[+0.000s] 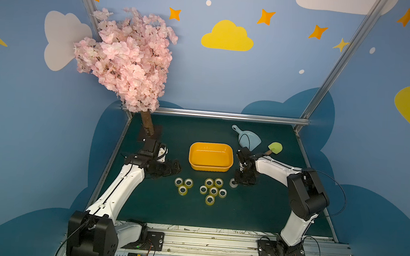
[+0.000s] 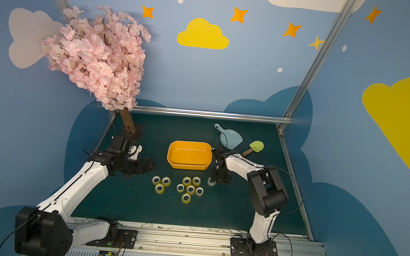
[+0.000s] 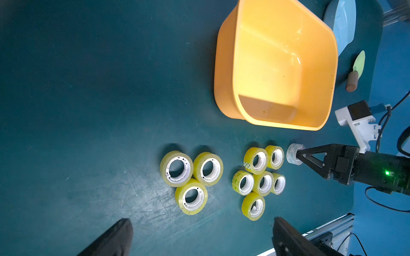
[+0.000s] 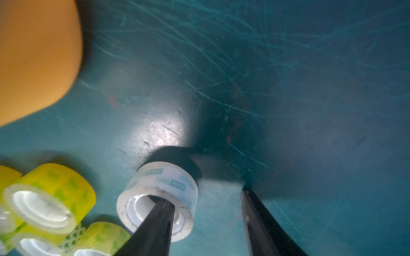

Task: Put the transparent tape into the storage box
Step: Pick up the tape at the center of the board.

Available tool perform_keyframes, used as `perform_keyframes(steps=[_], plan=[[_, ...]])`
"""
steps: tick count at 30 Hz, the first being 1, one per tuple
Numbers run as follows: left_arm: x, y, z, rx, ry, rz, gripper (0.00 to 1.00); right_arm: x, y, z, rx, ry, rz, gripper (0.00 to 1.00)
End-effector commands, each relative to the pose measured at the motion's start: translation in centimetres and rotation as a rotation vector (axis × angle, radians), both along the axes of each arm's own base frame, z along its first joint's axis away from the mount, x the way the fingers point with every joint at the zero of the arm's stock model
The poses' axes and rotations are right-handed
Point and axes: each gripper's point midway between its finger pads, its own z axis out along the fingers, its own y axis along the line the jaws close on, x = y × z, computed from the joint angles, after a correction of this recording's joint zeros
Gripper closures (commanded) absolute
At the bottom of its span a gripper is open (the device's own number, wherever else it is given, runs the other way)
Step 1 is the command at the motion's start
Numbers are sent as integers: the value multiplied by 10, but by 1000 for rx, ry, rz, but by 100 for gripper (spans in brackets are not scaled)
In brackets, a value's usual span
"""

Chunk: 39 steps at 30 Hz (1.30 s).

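Note:
The transparent tape (image 1: 233, 182) (image 2: 211, 181) is a pale roll with blue print on the green mat, just off the right front corner of the storage box (image 1: 212, 145) (image 2: 190, 143), an empty orange-yellow tub. My right gripper (image 4: 199, 195) (image 1: 238, 182) points down at the tape (image 4: 159, 188). It is open: one finger sits inside the core, and the other stands outside, apart from the roll's wall. In the left wrist view the tape (image 3: 292, 154) shows at that gripper's tip. My left gripper (image 3: 202, 221) (image 1: 174, 167) is open and empty, left of the box (image 3: 224, 77).
Several yellow tape rolls lie in two clusters (image 1: 183, 185) (image 1: 212, 190) in front of the box, the nearer one close beside the transparent tape. A pale blue dustpan (image 1: 248, 138) and a green spatula (image 1: 275, 148) lie at the back right. A pink blossom tree (image 1: 129, 60) stands at the back left.

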Motion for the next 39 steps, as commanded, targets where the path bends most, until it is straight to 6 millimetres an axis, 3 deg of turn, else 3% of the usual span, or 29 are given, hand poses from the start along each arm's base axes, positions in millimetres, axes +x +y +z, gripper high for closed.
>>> perform_keyframes(steps=[1,7,18,27,35,39], plan=[[-2,-2,1,-4,11,-20,0,-2,-12,-3,-112,0,10,48],[-1,-2,-1,2,15,-20,0,-8,-14,-8,-163,11,33,56],[0,3,-5,31,27,-13,0,-18,-14,3,-135,-58,53,100],[4,0,11,16,-37,-24,0,-32,-16,41,-47,-128,64,100],[38,-2,77,22,-297,-55,0,-42,-8,84,81,-195,101,100],[58,-9,91,-1,-361,-70,0,-42,-3,109,134,-239,115,100]])
